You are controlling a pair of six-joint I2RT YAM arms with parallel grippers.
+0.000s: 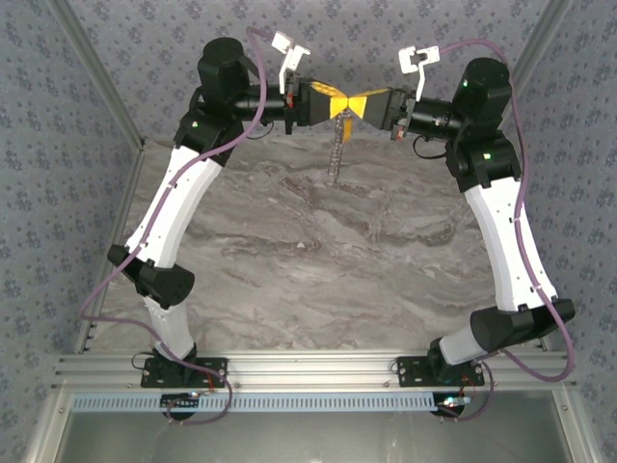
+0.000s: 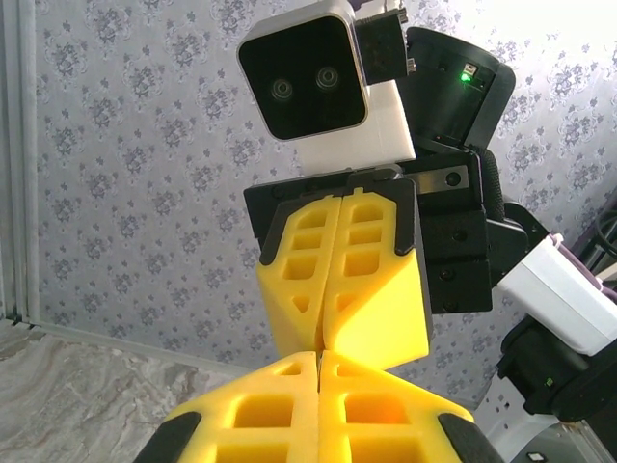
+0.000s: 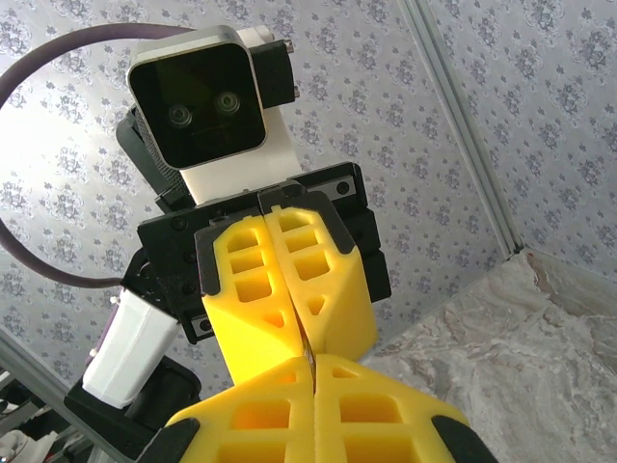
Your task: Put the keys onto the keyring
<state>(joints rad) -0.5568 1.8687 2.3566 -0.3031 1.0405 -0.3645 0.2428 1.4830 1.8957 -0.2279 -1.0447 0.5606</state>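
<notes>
top external: the left pincer [image 1: 336, 103] and the right pincer [image 1: 353, 104] meet tip to tip high over the far edge of the marbled surface [image 1: 289, 251], both with yellow fingers pressed shut. the keyring [image 1: 335, 154] hangs as a grey beaded strand straight down from that meeting point, its lower end dangling free above the stone. a small yellow-orange bit that may be the keys [image 1: 345, 129] sits at the top of the strand, too small to tell apart from the finger tips. which pincer clamps the chain cannot be told. the whole middle of the surface lies open between the two arms, and patterned walls close in on the left, right and far sides. a metal rail [image 1: 318, 371] runs along the near edge.

left wrist: its own fingers, cut off by the bottom edge, are closed flat together and butt against the closed tips of the right pincer, with a white camera block [image 2: 313, 82] above. a green light [image 2: 468, 72] glows on the arm behind.

right wrist: both pairs of fingers again meet point to point; a thin dark sliver shows in the seam, unclear.
</notes>
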